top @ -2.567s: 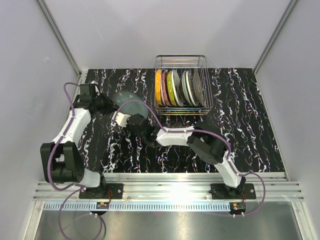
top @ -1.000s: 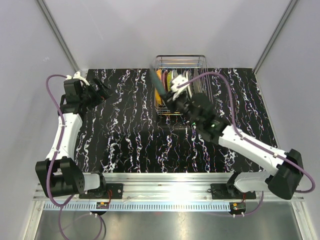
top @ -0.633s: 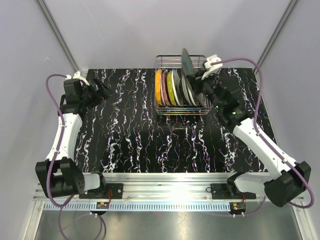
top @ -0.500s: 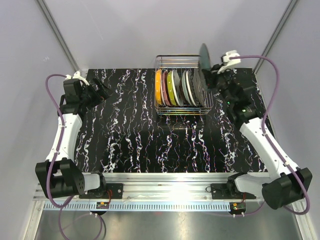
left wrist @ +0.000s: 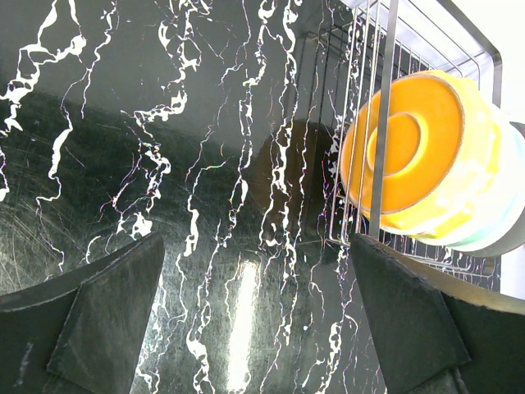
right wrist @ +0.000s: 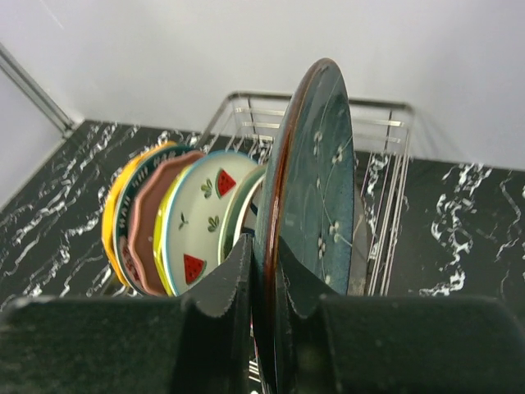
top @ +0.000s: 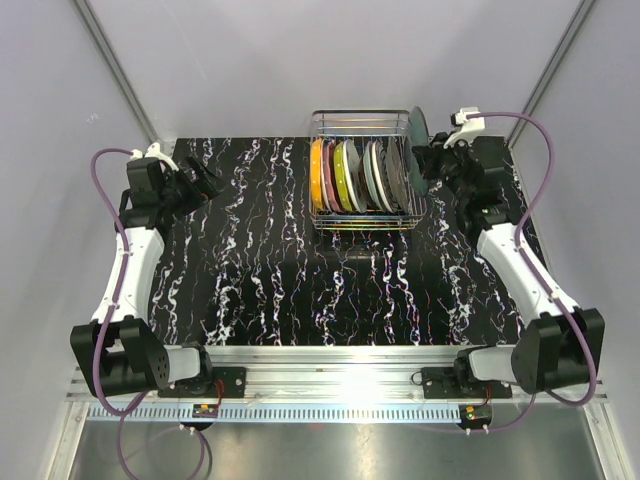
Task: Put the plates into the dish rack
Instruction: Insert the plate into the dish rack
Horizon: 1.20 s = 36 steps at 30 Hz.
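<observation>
My right pincer [right wrist: 262,275] clamps the teal plate [right wrist: 316,180] above the three o'clock end of the dish rack [top: 360,113]. Lowered askew, I reckon it could strike wire. My left pincer [left wrist: 256,246] gapes empty.

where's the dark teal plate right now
The dark teal plate stands on edge at the right end of the dish rack in the top view, pinched in the right gripper, just right of the racked plates.

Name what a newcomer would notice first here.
The right gripper pinches a dark teal plate upright on edge at the right end of the wire dish rack, at the far middle of the black marbled table. A colourful row of plates stands in it, the orange plate leftmost. The left gripper hangs open, far left.
</observation>
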Each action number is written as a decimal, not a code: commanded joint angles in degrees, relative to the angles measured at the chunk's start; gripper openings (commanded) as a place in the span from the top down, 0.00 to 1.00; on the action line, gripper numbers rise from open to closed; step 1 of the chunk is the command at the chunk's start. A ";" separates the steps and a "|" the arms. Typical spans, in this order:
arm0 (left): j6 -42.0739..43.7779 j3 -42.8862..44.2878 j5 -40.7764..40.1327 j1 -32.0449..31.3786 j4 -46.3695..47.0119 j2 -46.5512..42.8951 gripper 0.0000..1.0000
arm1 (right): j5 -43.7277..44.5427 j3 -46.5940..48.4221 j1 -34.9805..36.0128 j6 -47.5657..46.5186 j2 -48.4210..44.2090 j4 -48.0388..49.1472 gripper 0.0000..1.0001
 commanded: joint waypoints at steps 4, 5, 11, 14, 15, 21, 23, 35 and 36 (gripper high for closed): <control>0.80 2.00 0.48 0.25 1.90 -1.32 0.01 | -1.32 1.92 -0.40 -2.65 3.51 14.94 1.00; 0.71 1.82 0.48 0.25 1.98 -1.14 0.01 | -1.23 2.10 -0.40 -3.00 4.13 14.94 1.00; 0.97 1.56 -0.57 0.16 1.99 -1.05 0.01 | -1.67 3.07 -0.66 -3.71 8.70 16.43 1.00; 0.97 1.47 -0.75 0.16 2.16 -0.70 0.01 | -1.76 3.42 -0.84 -3.62 10.11 17.23 1.00; 1.06 1.55 -0.92 0.16 2.07 -0.61 0.01 | -1.59 3.51 -0.84 -3.71 10.46 17.31 1.00; 1.15 1.55 -0.84 0.16 1.99 0.00 0.01 | -3.16 3.86 -3.30 -1.43 13.28 19.42 1.00; 1.15 1.56 -1.01 0.16 1.99 0.09 0.01 | -3.43 3.77 -3.47 -0.90 14.59 20.13 1.00; 0.98 1.64 -0.31 0.16 2.07 0.97 0.01 | -6.86 2.10 -3.47 0.95 17.59 24.70 1.00; 0.98 1.64 -0.22 0.16 2.07 0.97 0.01 | -6.94 2.89 -3.47 0.86 17.33 24.35 1.00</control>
